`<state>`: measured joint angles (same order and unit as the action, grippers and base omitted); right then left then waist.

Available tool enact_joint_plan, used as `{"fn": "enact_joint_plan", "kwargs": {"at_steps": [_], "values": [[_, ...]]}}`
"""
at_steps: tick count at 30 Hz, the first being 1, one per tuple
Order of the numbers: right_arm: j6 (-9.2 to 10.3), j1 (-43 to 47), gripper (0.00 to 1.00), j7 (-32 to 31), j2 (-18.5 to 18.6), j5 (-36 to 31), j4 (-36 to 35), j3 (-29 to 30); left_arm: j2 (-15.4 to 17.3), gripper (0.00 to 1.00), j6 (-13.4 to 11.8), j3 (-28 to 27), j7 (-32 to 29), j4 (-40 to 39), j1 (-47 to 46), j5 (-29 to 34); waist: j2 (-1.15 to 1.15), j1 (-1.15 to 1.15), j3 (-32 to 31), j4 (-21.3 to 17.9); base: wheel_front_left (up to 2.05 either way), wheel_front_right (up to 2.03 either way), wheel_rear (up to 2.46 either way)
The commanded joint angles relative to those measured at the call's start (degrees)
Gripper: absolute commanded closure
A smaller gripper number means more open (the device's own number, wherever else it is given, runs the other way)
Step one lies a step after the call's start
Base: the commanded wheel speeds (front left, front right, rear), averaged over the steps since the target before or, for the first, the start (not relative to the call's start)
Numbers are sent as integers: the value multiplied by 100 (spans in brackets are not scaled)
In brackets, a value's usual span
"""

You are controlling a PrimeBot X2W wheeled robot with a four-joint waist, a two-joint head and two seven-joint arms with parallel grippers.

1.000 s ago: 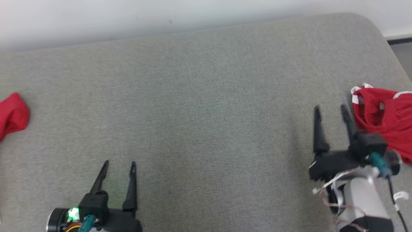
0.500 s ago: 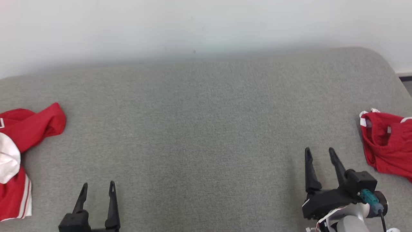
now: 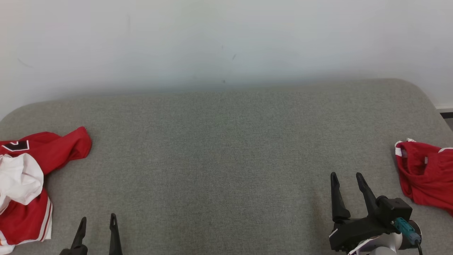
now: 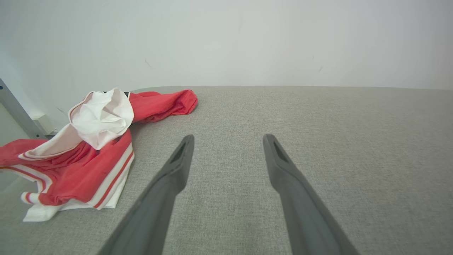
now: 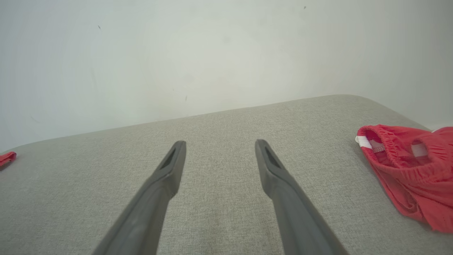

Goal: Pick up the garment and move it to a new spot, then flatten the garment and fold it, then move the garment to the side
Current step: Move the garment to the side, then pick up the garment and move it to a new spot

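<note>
A crumpled red and white garment (image 3: pixel 53 148) lies at the left end of the grey padded surface (image 3: pixel 219 159); the left wrist view has it (image 4: pixel 78 170) to the left of my fingers. A second crumpled red garment (image 3: pixel 428 173) with white trim lies at the right end, also in the right wrist view (image 5: pixel 407 170). My left gripper (image 3: pixel 98 219) stands open near the front edge, right of the left garment, nothing between its fingers (image 4: pixel 177 166). My right gripper (image 3: pixel 346 175) is open and empty, apart from the right garment, hovering over bare fabric (image 5: pixel 219 143).
A plain white wall (image 3: pixel 212 42) rises behind the padded surface. The surface's back corners are rounded. A grey metal post (image 4: pixel 14 109) stands past the left end in the left wrist view.
The head camera has tilted up, so more wall and more of the left garment show. My right gripper has drawn back from the right garment's edge. Both grippers stay open.
</note>
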<state>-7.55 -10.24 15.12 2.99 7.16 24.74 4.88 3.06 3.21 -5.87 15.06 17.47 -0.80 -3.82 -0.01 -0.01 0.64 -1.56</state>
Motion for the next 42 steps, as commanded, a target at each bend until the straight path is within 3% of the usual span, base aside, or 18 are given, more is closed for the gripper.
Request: {"fn": "enact_joint_plan", "kwargs": {"at_steps": [1, 30, 42], "values": [[13, 101, 0, 0, -16, 35, -23, -5, -17, 0, 23, -31, 16, -12, 73, -1, 1, 1, -38, 11, 0, 0, 0], [13, 207, 0, 0, -16, 65, 42, -144, -20, 0, 32, 123, 16, -96, 160, -121, 1, 1, -17, 51, 0, 0, 0], [13, 248, 0, 0, -17, 101, 84, -397, -19, 0, -71, 101, 16, -57, 128, -261, 1, 1, 96, 901, 0, 0, 0]]}}
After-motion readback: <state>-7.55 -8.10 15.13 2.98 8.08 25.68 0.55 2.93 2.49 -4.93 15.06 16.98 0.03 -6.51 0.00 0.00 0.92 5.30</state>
